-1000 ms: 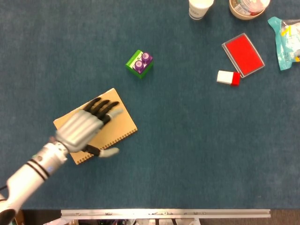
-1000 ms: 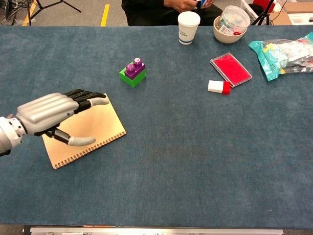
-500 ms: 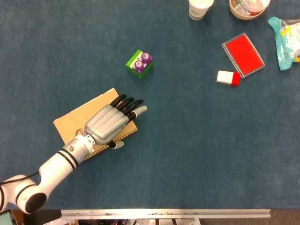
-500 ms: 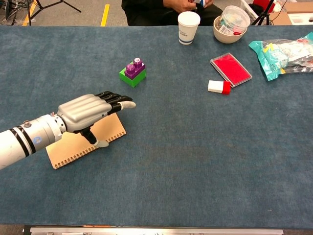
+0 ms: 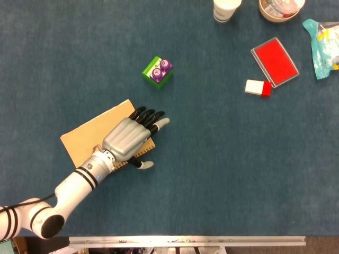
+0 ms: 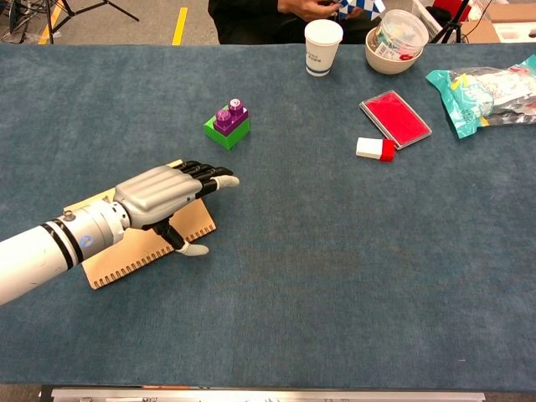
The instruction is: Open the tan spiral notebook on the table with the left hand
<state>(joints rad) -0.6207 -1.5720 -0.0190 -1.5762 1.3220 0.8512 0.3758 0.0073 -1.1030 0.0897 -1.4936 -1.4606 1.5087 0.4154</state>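
Tan spiral notebook (image 5: 90,135) lies flat & closed, lower left of head view, spiral edge toward bottom right. Left hand (image 5: 127,138) sits over its right corner, palm down, fingers (image 5: 151,117) stretched past the edge, thumb (image 6: 191,248) out beside the spiral, holding nothing. Green/purple block (image 5: 158,71) sits up-right of it, apart.

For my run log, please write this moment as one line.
step: open notebook | notebook: closed, flat on table | left hand: over spiral-edge corner, fingers extended, holds nothing | right hand: not in view
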